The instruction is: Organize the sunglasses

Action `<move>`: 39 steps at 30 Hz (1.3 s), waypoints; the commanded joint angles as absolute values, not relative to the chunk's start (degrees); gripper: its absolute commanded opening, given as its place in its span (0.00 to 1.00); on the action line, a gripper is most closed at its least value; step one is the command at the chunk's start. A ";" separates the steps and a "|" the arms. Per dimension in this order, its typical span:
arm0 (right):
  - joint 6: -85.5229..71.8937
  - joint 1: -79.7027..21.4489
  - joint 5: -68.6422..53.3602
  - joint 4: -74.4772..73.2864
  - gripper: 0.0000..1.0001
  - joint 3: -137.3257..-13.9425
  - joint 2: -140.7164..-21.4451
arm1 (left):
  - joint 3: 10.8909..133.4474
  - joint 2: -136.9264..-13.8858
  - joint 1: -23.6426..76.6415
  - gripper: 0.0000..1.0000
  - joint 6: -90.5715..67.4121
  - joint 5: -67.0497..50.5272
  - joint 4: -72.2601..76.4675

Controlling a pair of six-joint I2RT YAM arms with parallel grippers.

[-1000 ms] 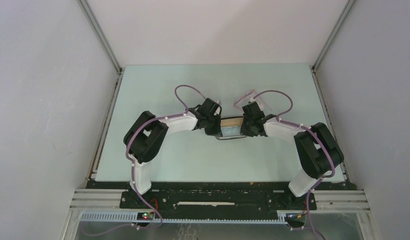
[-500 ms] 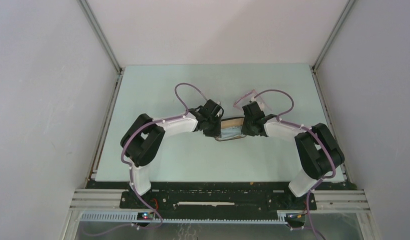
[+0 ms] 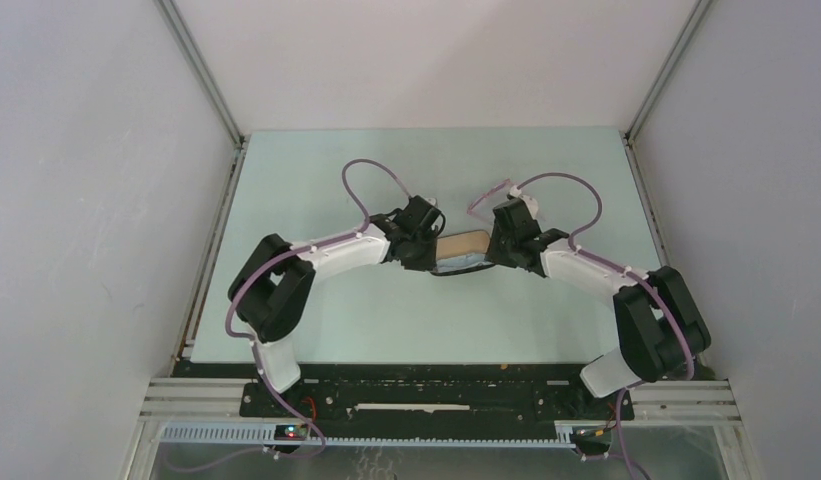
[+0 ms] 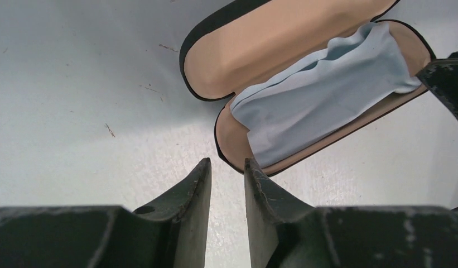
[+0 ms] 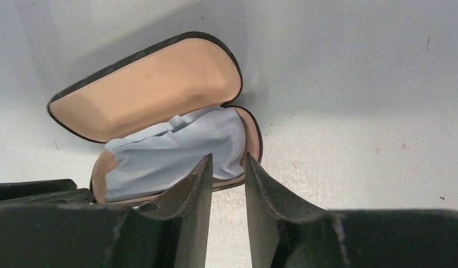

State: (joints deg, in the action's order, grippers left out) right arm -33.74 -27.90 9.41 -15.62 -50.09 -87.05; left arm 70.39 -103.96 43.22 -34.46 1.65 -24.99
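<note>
On the tabletop [image 3: 316, 180] | black case [image 3: 462, 250] lies open, blue cloth [image 4: 327, 95] covering its near half | sunglasses on the table behind the case | left fingers [image 4: 196, 195] and right fingers [image 5: 196, 190] slightly apart, empty, one pair at each case end | likely light, thin, fragile: pinch gently at bridge

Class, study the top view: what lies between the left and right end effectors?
An open case holding a blue cloth lies between the left end effector and the right end effector. The top view shows it, and both wrist views confirm it.
</note>
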 commanded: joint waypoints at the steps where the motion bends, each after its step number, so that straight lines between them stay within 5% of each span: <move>1: -33.84 -27.95 10.07 -16.19 0.38 -49.97 -83.65 | 70.14 -100.41 43.48 0.33 -33.65 2.99 -25.85; 14: -33.97 -27.09 10.94 -18.42 0.48 -49.92 -78.43 | 68.75 -95.96 43.32 0.41 -37.00 5.04 -26.37; 17: -33.95 -27.10 11.18 -18.95 0.48 -49.92 -78.18 | 68.22 -96.92 42.31 0.51 -41.10 1.95 -25.31; 39: -33.55 -25.97 10.94 -20.36 0.48 -47.38 -75.07 | 71.90 -110.47 39.31 0.46 -39.81 5.77 -13.62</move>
State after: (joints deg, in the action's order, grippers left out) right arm -33.76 -26.74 10.02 -19.94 -47.68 -77.41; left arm 68.51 -108.42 39.66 -40.93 3.22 -15.73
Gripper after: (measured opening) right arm 0.479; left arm 0.479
